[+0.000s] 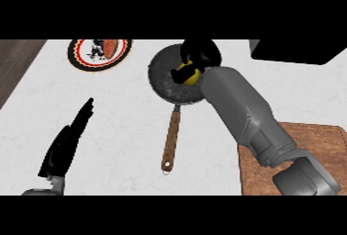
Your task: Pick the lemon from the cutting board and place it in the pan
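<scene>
Right hand [200,51] is curled over the lemon [188,76], its black fingers wrapped round the fruit so that only a patch of yellow shows just below them. How much of the lemon the fingers cover cannot be made out, nor whether the fruit touches the bottom of the pan [161,85] or hangs just above it. The lemon sits inside the pan's round rim, toward the side nearest the grey forearm. That forearm hides the pan's rim on that side and also covers a corner of the cutting board [318,151], which lies well behind the hand, near the elbow end of the arm; the board is cut off at the right and lower edges, and nothing shows on the part that can be seen. Apart from the lemon, the pan's dark speckled floor is bare. Its wooden handle [172,136] runs back from the hand across the pale worktop [129,119].

Left hand [65,144] rests far to the side of the right one, low in the view, fingers straight and together, holding nothing. A patterned plate [102,64] lies level with the right hand on that same side, its top cut off. On the hand's other side sits a black block [298,50], only partly in view, too plain to identify.
</scene>
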Action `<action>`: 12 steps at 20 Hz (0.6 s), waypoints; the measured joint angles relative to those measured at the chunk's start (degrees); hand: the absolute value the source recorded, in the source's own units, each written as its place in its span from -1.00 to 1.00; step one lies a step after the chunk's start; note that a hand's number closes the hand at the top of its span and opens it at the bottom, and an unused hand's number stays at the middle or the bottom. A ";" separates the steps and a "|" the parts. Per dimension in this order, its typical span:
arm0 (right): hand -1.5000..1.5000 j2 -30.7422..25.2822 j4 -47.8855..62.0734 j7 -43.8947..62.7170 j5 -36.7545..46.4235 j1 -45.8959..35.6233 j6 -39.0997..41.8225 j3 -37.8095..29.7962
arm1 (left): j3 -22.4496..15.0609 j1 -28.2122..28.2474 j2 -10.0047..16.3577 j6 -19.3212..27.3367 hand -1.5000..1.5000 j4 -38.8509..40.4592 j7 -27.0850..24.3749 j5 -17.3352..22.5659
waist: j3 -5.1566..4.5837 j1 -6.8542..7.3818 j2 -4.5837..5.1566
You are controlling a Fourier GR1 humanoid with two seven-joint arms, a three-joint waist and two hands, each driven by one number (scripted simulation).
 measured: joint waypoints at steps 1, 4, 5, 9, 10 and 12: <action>1.00 0.20 1.10 -0.69 -0.34 0.10 0.96 -0.06 | -0.29 -0.20 -0.19 -0.04 0.00 -0.03 -0.05 -0.11 | 0.01 0.36 0.14; -1.00 0.62 3.12 0.05 -5.13 0.59 3.15 -3.98 | -0.69 -1.01 -0.32 -0.33 0.00 -0.28 0.04 -0.24 | 0.07 1.55 0.56; -1.00 0.71 3.80 0.34 -6.62 0.71 3.87 -5.23 | -0.86 -1.15 -0.45 -0.43 0.00 -0.19 0.17 -0.25 | 0.08 1.72 0.64; -1.00 0.87 5.10 -0.23 -12.66 1.12 5.38 -10.09 | -0.99 -1.82 -0.34 -1.10 0.00 0.07 0.42 -0.10 | 0.11 2.49 0.73; -1.00 0.89 4.93 -1.00 -13.94 1.02 5.00 -11.18 | -0.99 -1.85 -0.34 -1.23 0.00 0.29 0.41 -0.04 | 0.12 2.51 0.73; -1.00 0.93 4.47 -3.02 -16.13 1.06 3.28 -12.94 | -0.96 -2.30 -0.49 -1.27 0.00 0.82 0.15 -0.06 | 0.13 2.74 0.81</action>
